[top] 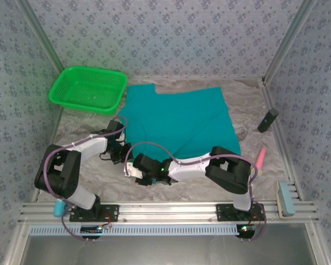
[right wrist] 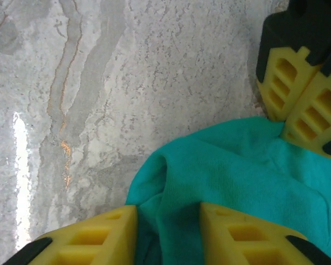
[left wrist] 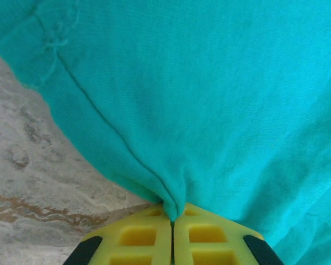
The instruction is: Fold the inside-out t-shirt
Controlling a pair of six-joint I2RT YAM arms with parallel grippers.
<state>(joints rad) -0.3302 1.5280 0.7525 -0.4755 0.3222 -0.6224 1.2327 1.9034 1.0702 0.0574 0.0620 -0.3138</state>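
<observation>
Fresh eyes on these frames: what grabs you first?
The teal t-shirt spread across the middle of the table, with a bright green basket at the far left. At the shirt's near edge, the left pincer is shut on a pinch of cloth, and the right pincer has its jaws apart around a bunched fold beside it.

Robot lab cell: aluminium frame posts (top: 289, 41), floral-patterned wall panels (top: 171, 33), marbled tabletop (top: 248, 105), left arm (top: 63, 171) and right arm (top: 229, 174) bolted to a near-edge rail (top: 171, 210).
</observation>
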